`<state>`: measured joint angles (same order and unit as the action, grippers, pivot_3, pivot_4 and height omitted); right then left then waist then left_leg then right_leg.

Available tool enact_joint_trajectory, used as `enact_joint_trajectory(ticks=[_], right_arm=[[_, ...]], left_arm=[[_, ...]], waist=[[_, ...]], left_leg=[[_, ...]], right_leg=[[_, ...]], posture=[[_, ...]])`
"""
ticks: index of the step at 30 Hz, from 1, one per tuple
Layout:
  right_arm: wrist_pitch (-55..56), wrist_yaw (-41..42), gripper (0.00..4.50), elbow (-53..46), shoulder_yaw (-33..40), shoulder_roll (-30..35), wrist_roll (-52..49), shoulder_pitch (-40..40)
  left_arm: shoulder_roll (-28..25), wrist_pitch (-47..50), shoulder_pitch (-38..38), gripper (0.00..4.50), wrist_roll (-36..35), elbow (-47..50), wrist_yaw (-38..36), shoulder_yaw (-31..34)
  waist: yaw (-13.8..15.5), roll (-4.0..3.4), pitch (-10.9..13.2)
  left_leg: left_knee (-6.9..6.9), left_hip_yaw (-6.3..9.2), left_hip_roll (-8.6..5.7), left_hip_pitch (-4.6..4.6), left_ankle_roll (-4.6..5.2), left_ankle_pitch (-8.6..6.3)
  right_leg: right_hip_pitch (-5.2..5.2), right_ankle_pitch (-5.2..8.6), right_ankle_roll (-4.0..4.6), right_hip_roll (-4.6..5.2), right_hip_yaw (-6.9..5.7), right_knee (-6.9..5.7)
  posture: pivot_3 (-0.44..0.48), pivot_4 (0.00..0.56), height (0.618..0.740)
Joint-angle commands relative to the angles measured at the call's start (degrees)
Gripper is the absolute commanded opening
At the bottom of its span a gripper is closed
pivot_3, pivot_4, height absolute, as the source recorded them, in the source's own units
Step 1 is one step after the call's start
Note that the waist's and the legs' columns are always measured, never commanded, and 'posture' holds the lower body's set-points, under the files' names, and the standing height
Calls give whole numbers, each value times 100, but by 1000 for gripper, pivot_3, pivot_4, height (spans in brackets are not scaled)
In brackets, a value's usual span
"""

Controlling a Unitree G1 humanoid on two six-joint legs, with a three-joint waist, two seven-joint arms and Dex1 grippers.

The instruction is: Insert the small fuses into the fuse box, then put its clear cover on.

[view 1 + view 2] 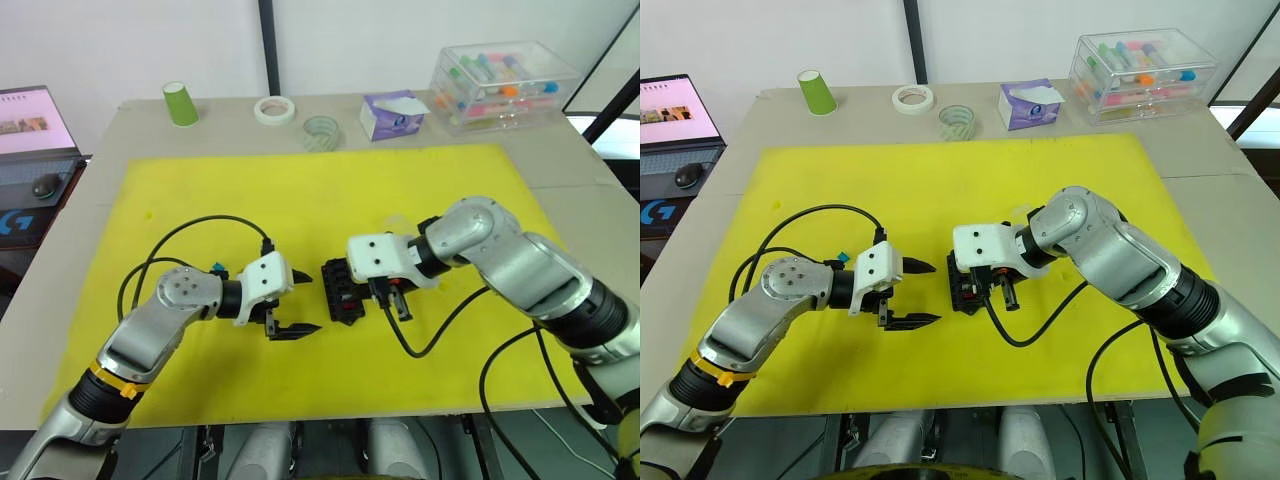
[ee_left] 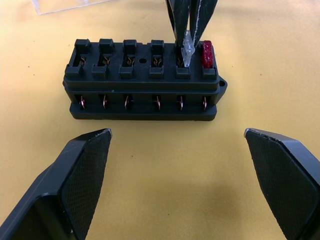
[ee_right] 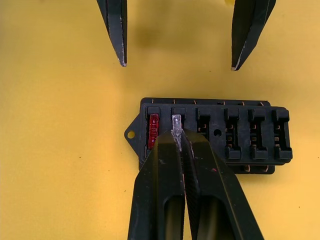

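R claw (image 3: 181,134) pinching clear fuse (image 3: 176,123), tip in 2nd slot of fuse box (image 2: 145,80) | red fuse (image 2: 206,54) seated in end slot just beside | L claw (image 1: 908,293) spread wide, near box, facing it, not touching | clear cover (image 2: 60,5) beyond box on yellow mat (image 1: 300,200)
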<state>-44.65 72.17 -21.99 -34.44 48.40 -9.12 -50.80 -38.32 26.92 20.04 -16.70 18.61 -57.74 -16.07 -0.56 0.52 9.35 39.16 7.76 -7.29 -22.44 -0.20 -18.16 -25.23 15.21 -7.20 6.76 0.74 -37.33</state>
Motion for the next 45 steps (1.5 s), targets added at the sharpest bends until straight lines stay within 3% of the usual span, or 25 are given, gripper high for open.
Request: enact_joint_trajectory(ticks=[1, 45], right_arm=[[45, 39, 0, 5, 137, -28, 78, -42], [-526, 284, 0, -240, 260, -131, -159, -171]], left_arm=[[3, -96, -2, 4467, 4, 172, 12, 96], [42, -115, -13, 4467, 32, 198, 50, 65]], waist=[[0, 0, 0], [2, 0, 0]], left_leg=[[0, 0, 0, 0, 0, 0], [0, 0, 0, 0, 0, 0]], right_leg=[[0, 0, 0, 0, 0, 0], [0, 0, 0, 0, 0, 0]], posture=[[0, 150, 740], [0, 150, 740]])
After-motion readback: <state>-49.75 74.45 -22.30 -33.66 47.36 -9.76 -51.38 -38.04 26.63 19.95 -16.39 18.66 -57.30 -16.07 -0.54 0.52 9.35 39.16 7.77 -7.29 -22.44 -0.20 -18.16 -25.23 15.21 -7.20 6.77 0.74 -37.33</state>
